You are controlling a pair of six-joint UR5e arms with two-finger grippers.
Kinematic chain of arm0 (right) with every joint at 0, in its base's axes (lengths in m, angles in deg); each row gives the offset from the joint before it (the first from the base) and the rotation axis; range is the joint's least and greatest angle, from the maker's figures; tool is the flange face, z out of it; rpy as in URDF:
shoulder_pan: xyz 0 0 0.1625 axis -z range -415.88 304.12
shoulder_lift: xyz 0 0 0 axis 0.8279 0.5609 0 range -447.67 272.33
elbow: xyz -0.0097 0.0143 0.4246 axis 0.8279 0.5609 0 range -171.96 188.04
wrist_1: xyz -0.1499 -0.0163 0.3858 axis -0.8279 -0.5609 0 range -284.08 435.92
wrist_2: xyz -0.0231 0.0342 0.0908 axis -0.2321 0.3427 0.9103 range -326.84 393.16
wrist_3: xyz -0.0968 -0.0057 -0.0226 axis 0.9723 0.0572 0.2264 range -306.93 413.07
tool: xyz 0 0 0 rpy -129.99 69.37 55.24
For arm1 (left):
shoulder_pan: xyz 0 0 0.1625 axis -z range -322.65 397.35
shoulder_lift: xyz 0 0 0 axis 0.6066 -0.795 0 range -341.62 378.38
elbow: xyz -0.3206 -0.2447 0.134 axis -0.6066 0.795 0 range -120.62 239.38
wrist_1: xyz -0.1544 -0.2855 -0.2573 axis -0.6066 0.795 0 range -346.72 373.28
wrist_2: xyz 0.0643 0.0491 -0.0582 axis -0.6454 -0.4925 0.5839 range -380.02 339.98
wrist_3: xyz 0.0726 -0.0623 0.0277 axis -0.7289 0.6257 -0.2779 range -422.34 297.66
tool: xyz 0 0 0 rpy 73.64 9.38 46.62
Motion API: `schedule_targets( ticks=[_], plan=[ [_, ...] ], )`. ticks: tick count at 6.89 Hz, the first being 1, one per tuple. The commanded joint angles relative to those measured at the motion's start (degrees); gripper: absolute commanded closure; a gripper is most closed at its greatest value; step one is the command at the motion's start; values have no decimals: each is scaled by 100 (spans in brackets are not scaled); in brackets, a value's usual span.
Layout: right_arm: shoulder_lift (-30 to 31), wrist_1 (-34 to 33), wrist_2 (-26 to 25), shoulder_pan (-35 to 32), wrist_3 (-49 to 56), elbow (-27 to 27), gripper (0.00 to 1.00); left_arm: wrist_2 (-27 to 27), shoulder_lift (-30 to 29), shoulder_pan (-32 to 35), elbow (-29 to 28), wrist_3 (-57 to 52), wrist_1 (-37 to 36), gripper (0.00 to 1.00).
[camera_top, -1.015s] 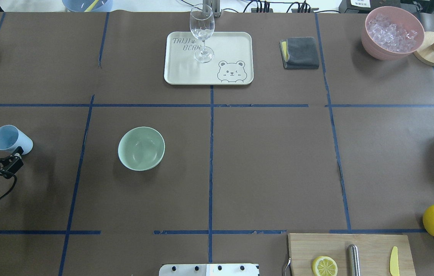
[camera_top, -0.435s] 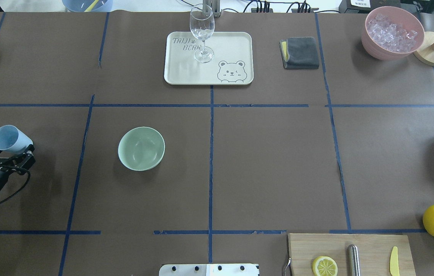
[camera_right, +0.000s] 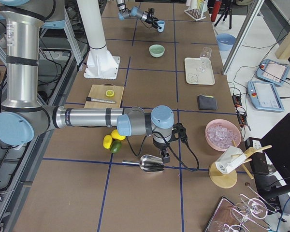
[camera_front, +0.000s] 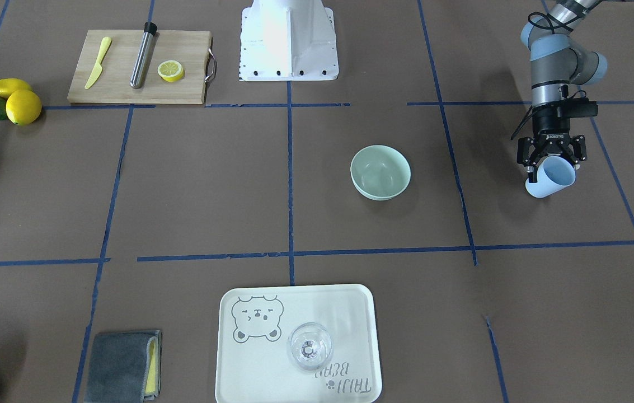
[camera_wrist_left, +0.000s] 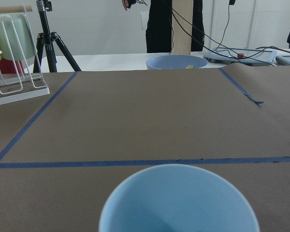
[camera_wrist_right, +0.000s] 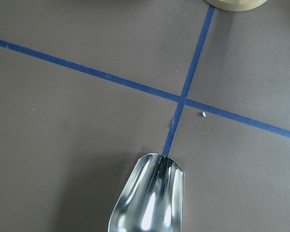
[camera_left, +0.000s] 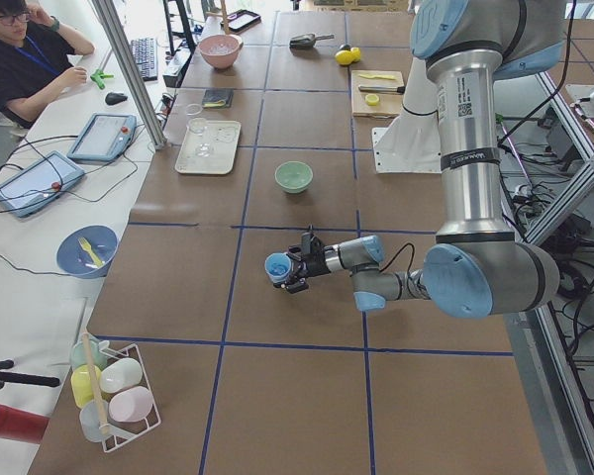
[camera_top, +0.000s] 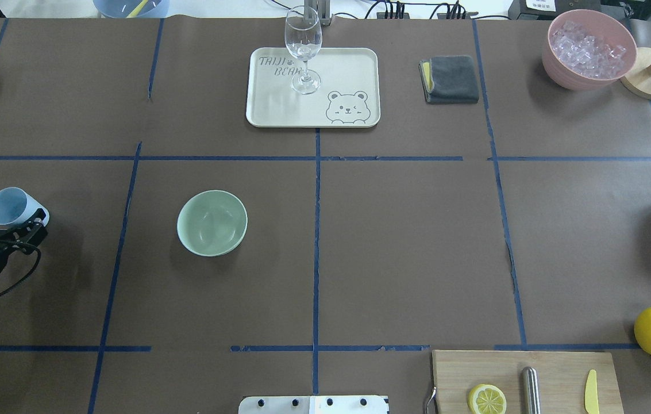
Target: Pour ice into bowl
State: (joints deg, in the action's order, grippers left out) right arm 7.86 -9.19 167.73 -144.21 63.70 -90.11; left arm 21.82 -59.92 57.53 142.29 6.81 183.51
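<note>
The bowl (camera_top: 212,223) is mint green, the cup (camera_top: 11,206) light blue, the table (camera_top: 411,247) brown with blue tape (camera_top: 316,241).

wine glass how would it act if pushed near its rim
The wine glass looks top-heavy on a thin stem, so it would likely tip rather than slide. Its clear, thin walls suggest it is fragile, and probably slippery to grip.
</note>
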Motion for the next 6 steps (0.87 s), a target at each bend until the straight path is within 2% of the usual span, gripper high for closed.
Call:
schedule_targets(
  ticks=[1, 3, 4, 5, 6],
  plan=[
    [10, 3, 0, 0, 1, -3, 0, -9, -140, 21, -98, 3, 1, 0],
    [18, 3, 0, 0, 1, -3, 0, -1, -299, 12, -301, -6, 10, 0],
    [10, 3, 0, 0, 1, -3, 0, -1, -291, 21, -302, -6, 54, 27],
    [10, 3, 0, 0, 1, -3, 0, 8, -299, 21, -302, 3, 54, 69],
    [10, 3, 0, 0, 1, -11, 0, 25, -300, 21, -197, -6, 89, 100]
  ],
)
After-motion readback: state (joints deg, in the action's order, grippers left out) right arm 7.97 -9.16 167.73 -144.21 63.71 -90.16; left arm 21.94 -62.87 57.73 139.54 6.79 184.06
